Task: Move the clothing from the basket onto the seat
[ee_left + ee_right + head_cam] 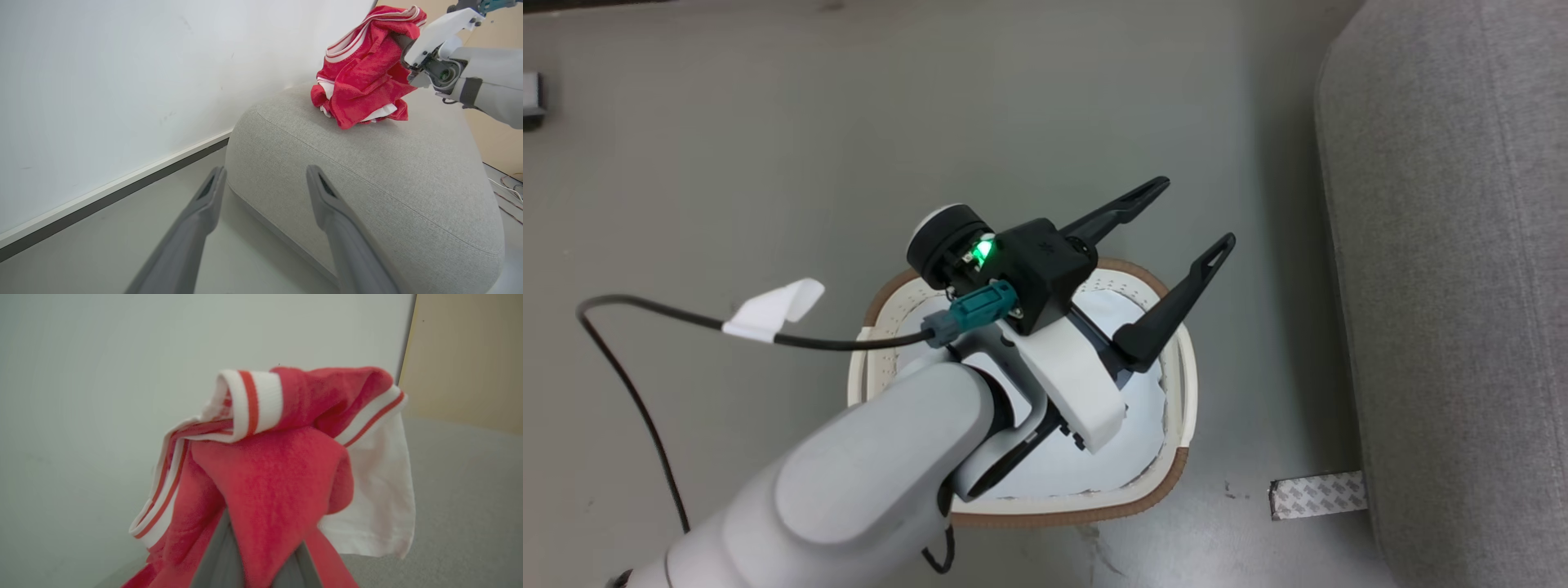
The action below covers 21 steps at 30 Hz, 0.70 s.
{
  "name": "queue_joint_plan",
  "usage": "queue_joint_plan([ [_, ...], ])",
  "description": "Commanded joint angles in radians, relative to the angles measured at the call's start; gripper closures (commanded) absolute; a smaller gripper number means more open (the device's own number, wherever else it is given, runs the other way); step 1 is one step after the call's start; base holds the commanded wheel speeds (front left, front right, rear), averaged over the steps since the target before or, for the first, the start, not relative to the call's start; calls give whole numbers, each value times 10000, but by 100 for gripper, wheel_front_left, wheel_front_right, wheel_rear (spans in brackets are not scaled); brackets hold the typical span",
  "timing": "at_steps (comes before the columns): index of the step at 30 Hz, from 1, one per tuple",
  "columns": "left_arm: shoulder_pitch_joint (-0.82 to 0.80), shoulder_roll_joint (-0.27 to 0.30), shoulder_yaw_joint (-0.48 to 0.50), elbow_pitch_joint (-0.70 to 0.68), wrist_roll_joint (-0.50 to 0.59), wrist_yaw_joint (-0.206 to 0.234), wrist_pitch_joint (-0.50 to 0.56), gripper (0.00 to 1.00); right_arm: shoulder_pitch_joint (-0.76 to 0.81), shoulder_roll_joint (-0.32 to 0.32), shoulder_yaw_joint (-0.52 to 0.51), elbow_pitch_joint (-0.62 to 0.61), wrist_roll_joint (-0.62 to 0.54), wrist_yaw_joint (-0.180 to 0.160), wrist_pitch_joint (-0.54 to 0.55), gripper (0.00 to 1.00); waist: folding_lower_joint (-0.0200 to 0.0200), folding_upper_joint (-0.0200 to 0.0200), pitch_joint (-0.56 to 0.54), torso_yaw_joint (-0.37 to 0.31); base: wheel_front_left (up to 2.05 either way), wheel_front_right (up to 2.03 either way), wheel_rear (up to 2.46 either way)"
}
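Head view is showing the left gripper hovering above the basket, its jaws standing spread wide and its two dark fingers pointing toward 2 o'clock. The basket is sitting on the grey floor just below the middle, its pale lining showing inside the brown rim, and the pale forearm is crossing over it from 7 o'clock. A black cable with a white tag is trailing off toward 9 o'clock. The seat is running down the 3 o'clock side, apart from the basket, and a strip of patterned tape is lying on the floor at 4 o'clock, reaching the seat's edge. In the left wrist view the clothing is bunching on top of the seat toward 1 o'clock, its lower folds resting on the grey fabric while the right gripper is reaching in from 2 o'clock and gripping its upper part. A white wall is standing behind. In the right wrist view the right gripper's jaws are pinching the red fabric, which is draping between and over the two fingers, a white panel hanging at 3 o'clock.
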Motion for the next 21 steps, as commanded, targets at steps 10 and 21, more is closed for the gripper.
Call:
queue_joint_plan([
  [10,191,133,140,29,-161,138,-289,0,944,1161,-1997,313,-2832,-25,-89,0,-2,0,-482,-305,0,0,0],
  [21,1395,625,548,563,-607,569,-1024,0,3798,2211,818,-2372,-2041,-26,-91,0,-2,0,-2306,-718,0,0,0],
])
